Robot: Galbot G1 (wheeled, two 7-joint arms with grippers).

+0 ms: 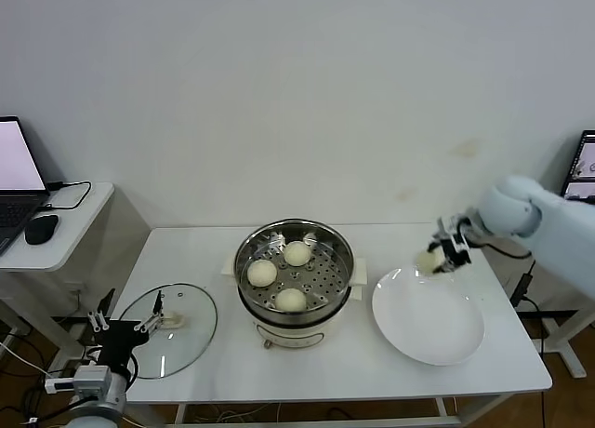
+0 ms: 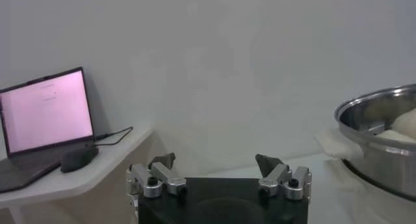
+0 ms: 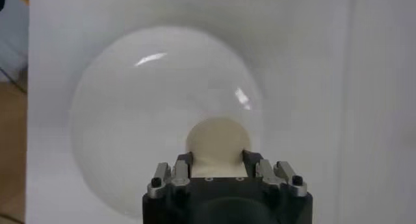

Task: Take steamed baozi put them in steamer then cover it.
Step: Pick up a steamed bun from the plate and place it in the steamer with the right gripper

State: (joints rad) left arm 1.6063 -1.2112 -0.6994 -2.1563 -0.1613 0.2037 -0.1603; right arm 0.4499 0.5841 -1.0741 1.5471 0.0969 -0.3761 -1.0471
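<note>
Three steamed baozi lie on the perforated tray of the steamer, which stands mid-table on its white base. A fourth baozi is clamped in my right gripper, shut on it above the far rim of the white plate; both fingers press its sides. The cover, a glass lid with a cream handle, lies flat at the table's front left. My left gripper hangs open and empty beside the cover, off the table's front-left corner.
A side desk on the left carries a laptop and a mouse; both also show in the left wrist view, laptop. The steamer's rim stands to that gripper's side. A monitor edge is at the far right.
</note>
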